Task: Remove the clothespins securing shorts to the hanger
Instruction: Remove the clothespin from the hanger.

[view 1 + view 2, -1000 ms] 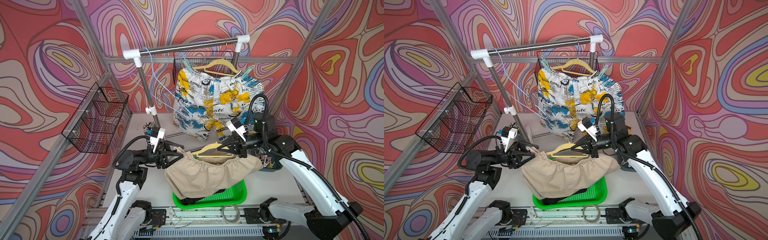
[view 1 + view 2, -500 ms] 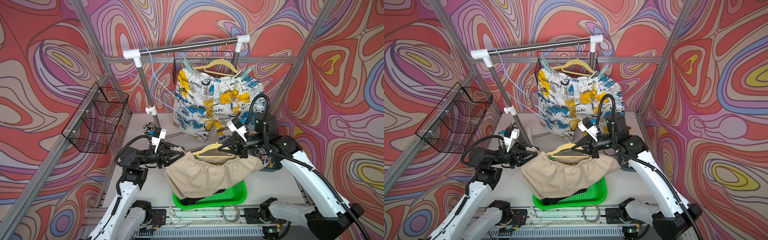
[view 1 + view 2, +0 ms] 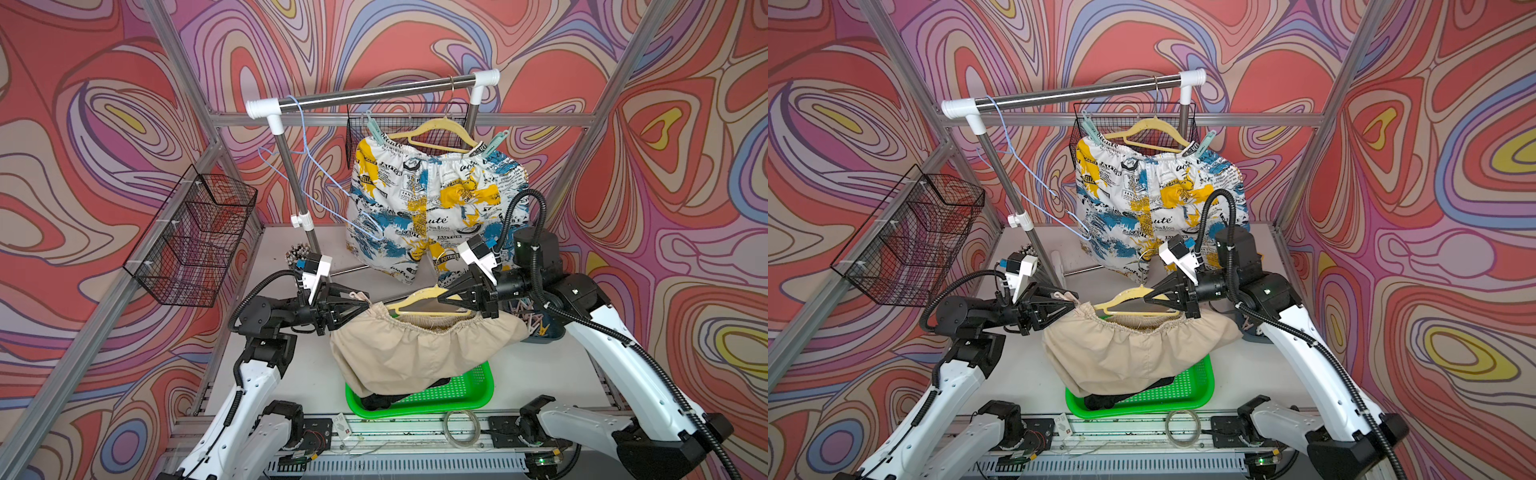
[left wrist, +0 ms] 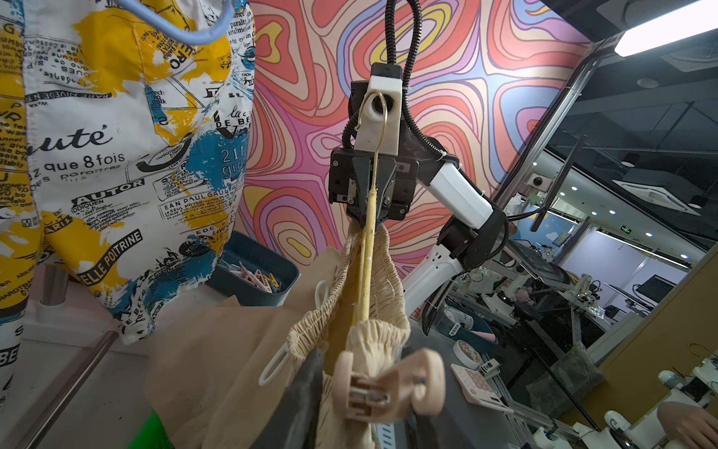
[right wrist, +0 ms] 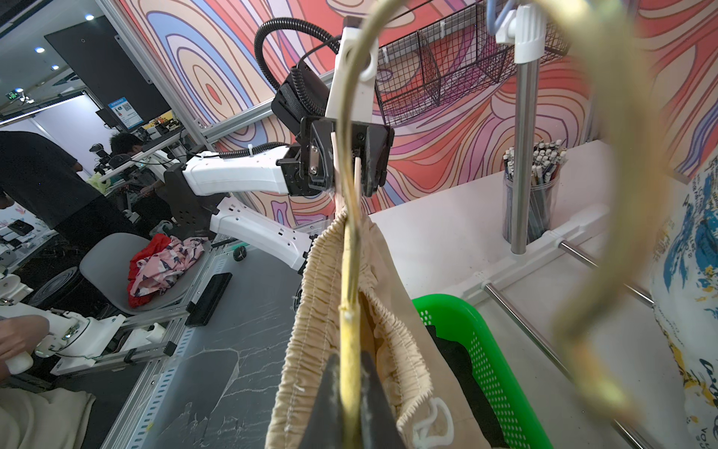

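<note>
pink clothespin is clipped over the gathered waistband at one end of the beige shorts, handle end toward the left wrist camera. left gripper is at that pin. one dark finger lies against the fabric beside it, and the pin's two handles sit in the gap between the fingers. jaws partly apart; cannot tell if they press the handles.

shorts hang on a cream hanger that runs from the left gripper across to the right gripper. right gripper jaws are together, clamped on the hanger near its neck.

the shorts' legs sag below both grippers into a green basket, over black shorts lying in it.

just behind the right gripper: blue bin holding loose clothespins.

beyond both grippers and higher: printed shorts on a second hanger on the rail, with a mint-green clothespin at each waistband corner. blue wire hangers hang on the rail toward the left gripper's side. wire basket is on the frame, outboard of the left arm.
</note>
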Controlling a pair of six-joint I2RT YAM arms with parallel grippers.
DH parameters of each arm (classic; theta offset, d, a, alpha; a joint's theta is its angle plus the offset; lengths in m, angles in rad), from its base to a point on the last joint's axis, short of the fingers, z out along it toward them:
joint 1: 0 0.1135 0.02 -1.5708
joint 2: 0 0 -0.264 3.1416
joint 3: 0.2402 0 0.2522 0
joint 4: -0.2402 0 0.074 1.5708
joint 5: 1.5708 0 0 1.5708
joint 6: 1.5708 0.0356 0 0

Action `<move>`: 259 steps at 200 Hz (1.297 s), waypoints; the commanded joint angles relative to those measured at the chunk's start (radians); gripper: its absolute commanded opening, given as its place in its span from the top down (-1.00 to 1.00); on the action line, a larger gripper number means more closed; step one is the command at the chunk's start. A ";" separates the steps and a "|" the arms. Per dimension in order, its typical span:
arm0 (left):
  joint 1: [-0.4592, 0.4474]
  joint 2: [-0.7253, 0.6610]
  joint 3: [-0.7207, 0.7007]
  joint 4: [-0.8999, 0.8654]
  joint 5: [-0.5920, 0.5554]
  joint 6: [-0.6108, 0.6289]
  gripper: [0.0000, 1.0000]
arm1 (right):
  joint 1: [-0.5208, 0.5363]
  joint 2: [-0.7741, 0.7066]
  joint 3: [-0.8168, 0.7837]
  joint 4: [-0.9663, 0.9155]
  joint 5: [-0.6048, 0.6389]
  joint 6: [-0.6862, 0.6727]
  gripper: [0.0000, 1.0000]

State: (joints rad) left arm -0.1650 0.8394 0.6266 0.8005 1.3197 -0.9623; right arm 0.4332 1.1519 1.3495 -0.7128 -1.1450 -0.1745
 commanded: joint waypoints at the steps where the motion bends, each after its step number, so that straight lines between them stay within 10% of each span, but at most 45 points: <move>1: -0.004 0.001 0.009 0.081 -0.005 -0.033 0.48 | -0.001 -0.013 -0.006 0.006 -0.041 -0.028 1.00; 84: -0.004 0.013 0.001 0.135 -0.029 -0.070 1.00 | -0.001 -0.015 -0.009 -0.009 -0.019 -0.030 1.00; 259: -0.010 0.142 0.150 0.098 -0.178 -0.009 1.00 | -0.002 -0.186 -0.131 -0.081 0.134 0.067 1.00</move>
State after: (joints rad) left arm -0.1650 0.9260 0.7292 0.8391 1.1683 -0.9710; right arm 0.4332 1.0119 1.2327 -0.7830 -1.0115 -0.1318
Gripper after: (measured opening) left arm 0.163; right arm 0.055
